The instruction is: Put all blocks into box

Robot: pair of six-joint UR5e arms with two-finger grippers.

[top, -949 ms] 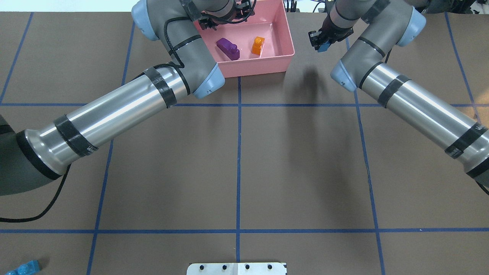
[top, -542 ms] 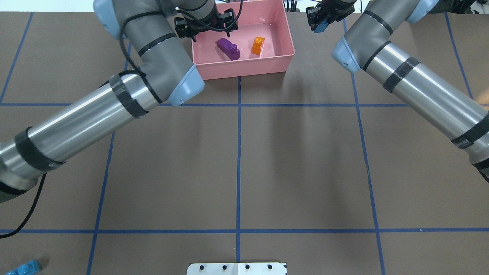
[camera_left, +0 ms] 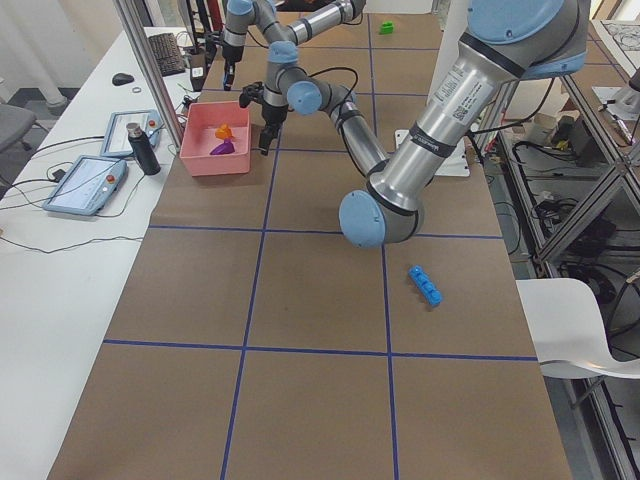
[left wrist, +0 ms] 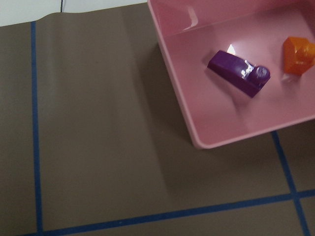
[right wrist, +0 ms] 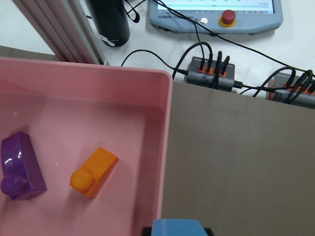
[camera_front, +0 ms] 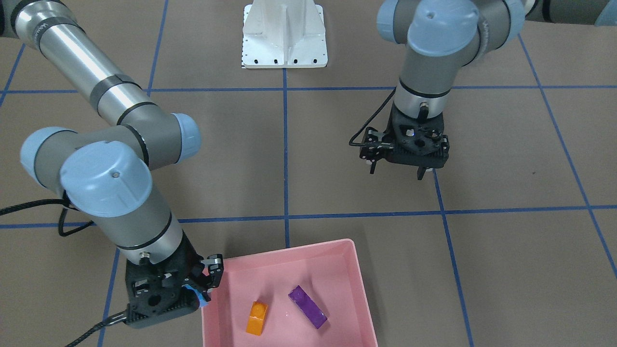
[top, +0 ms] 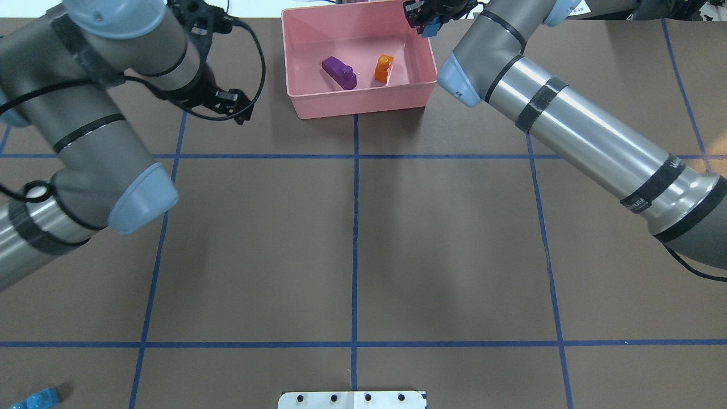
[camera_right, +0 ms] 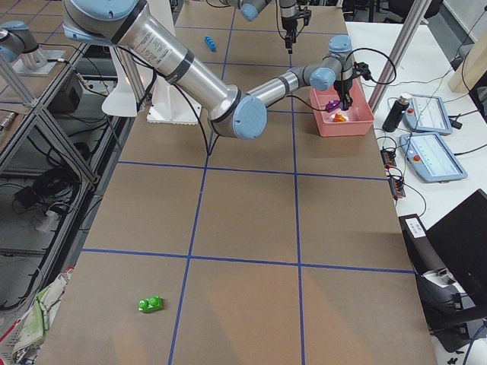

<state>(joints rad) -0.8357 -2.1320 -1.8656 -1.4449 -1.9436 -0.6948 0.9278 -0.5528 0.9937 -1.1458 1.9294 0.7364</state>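
Observation:
The pink box (top: 363,97) stands at the table's far middle and holds the long purple brick (top: 339,72) and the orange brick (top: 384,68). My right gripper (top: 427,24) is shut on the small blue brick (camera_front: 196,292) and holds it above the box's right wall. The right wrist view shows that brick (right wrist: 179,228) over the wall. My left gripper (camera_front: 395,172) is open and empty, left of the box and above the table. The long blue brick (top: 35,399) lies at the near left corner. The green brick (camera_right: 150,304) lies far off on my right.
The white robot base (top: 352,399) sits at the near middle edge. Beyond the table's far edge stand a black bottle (right wrist: 106,19), a control pendant (right wrist: 216,12) and cable hubs (right wrist: 211,73). Blue tape lines cross the brown table.
My left arm has drawn back out of the box and to the left, empty. My right gripper has carried the small blue brick left, up to the box's right wall.

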